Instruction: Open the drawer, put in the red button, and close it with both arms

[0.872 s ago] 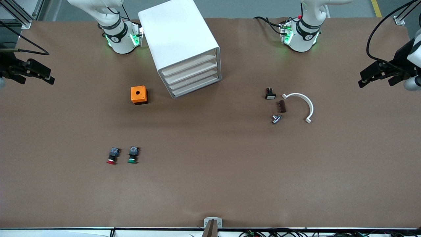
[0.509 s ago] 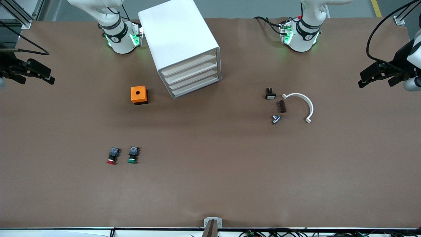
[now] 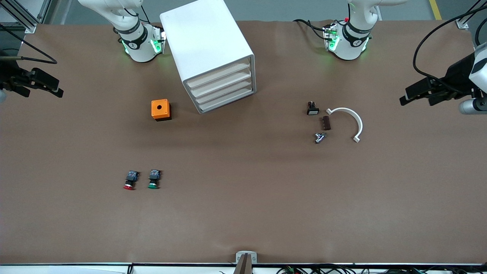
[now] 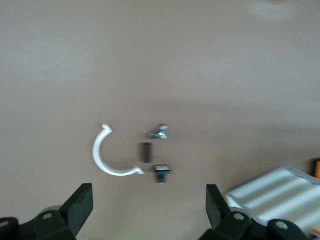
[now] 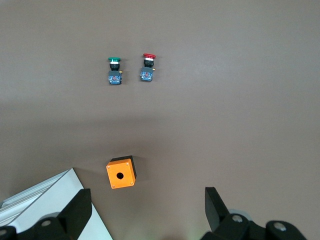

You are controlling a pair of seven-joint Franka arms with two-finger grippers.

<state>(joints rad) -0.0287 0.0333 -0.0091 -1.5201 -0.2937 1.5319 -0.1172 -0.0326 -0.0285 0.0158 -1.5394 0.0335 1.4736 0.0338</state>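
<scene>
the left gripper hangs up in the air over the left arm's end of the table, its jaws spread wide with nothing between them. the right gripper does the same over the right arm's end, jaws just as wide and just as empty.

under the left one's wrist camera lie a white curved clip, a small brown block, a silvery metal bit and a black switch with a white face, all near each other but apart.

the red button lies on its side on the table, toward the right arm's end and nearer the front camera than anything else there, red cap pointing toward that camera. a green-capped button lies just beside it, not touching. farther from the camera sits an orange box with a hole.

the white cabinet stands at an angle between the two arm bases. all four drawers look pushed in; the drawer at the top shows only its beige front strip.
</scene>
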